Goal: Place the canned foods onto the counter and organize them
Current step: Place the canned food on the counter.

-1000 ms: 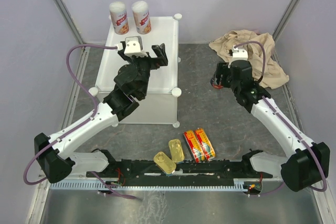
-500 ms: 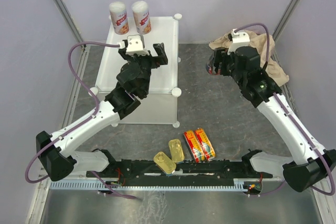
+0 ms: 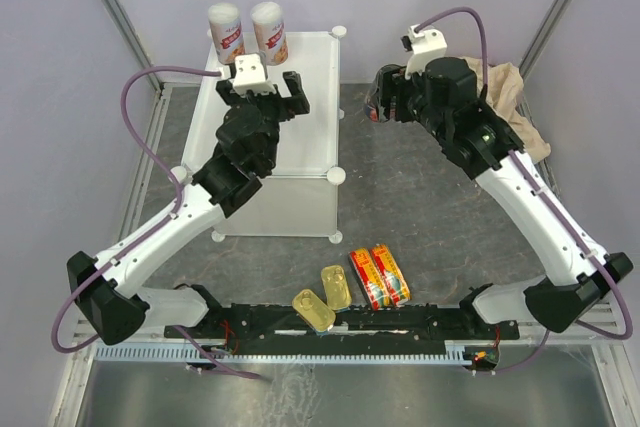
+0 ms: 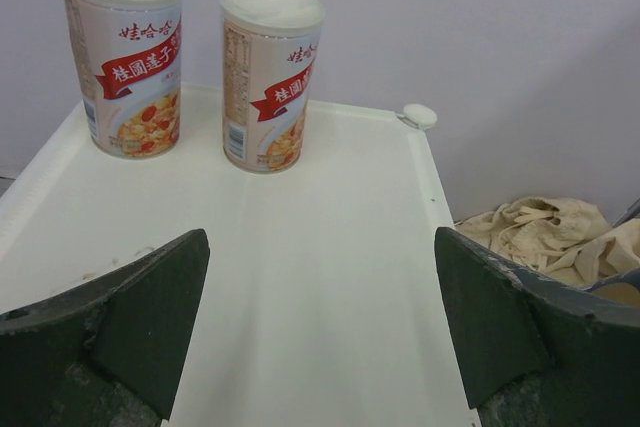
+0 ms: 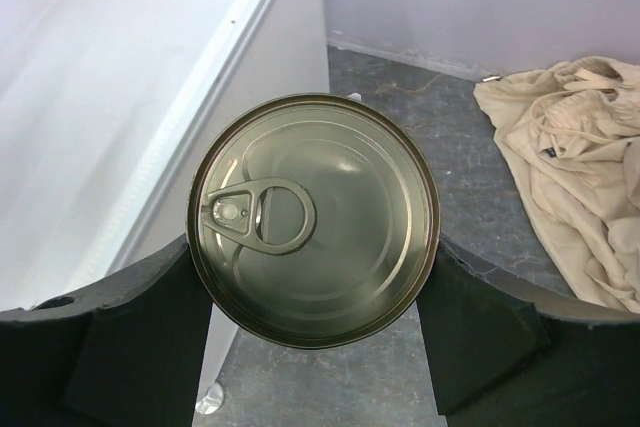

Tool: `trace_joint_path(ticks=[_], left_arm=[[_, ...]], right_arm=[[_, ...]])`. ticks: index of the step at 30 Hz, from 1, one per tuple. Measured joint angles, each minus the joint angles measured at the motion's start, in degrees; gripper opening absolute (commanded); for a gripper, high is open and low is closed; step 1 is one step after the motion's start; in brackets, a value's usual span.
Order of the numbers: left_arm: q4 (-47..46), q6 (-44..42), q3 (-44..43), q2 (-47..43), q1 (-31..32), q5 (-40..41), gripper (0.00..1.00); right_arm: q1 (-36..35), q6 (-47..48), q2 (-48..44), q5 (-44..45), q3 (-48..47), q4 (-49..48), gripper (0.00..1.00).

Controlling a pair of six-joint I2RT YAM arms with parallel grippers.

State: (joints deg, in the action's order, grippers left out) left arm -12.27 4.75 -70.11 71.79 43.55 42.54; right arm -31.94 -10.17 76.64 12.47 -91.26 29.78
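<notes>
Right gripper (image 5: 313,292) clasping the dark can (image 5: 312,209) by its sides, hanging just right of the counter (image 3: 315,142), left gripper (image 4: 320,322) gaping wide and empty above it, two white-and-red cans (image 4: 122,52) standing at its far edge

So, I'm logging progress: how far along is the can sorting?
Done: two white-and-red cans stand on the counter. In hand: the right gripper holds a pull-tab can beside the counter; the left gripper hovers open. Left: two gold tins and two red-yellow tins on the table.
</notes>
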Motion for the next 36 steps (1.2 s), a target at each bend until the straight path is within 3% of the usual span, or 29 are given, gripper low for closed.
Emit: trace_joint_path(ticks=[20, 36], left_arm=[[4.94, 3.34, -0.81, 0.15, -6.38, -5.44, 0.99], [4.81, 3.89, 2.54, -1.68, -7.78, -6.80, 0.99]], right_arm=[[-10.01, 4.39, 12.15, 1.86, -19.63, 5.64, 0.17], [-11.85, 5.64, 21.73, 2.84, -29.00, 8.52, 0.17]])
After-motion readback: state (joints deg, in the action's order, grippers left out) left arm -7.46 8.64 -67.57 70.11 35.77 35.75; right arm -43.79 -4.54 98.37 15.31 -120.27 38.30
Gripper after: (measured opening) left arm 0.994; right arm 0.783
